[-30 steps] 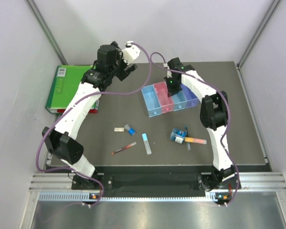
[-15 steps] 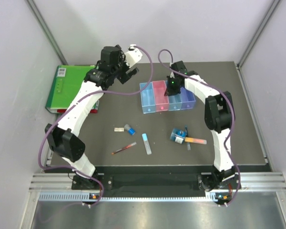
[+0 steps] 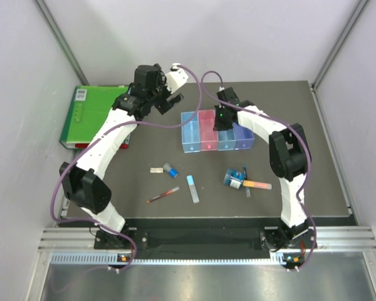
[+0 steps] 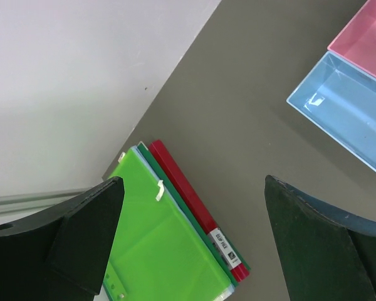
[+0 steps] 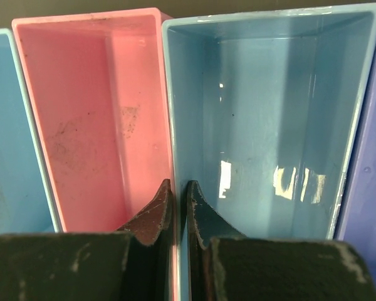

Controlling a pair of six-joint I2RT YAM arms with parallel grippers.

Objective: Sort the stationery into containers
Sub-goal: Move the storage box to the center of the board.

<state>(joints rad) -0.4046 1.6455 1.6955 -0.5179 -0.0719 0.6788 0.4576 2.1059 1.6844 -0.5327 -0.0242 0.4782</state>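
Right gripper [image 5: 176, 191] is clamped on the wall between two bins [image 3: 203, 135], mid-frame; its tips are hidden from above. Left gripper [image 4: 192, 182] gapes, upper left, near the half-cropped binder [image 4: 169, 251]. Stationery [image 3: 192, 188] lies lower centre, tiny.

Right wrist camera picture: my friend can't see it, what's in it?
The right gripper is pinched shut on the shared wall between the pink bin and a light blue bin, one dark finger inside each. Both bins look empty, with some smudges in the pink one.
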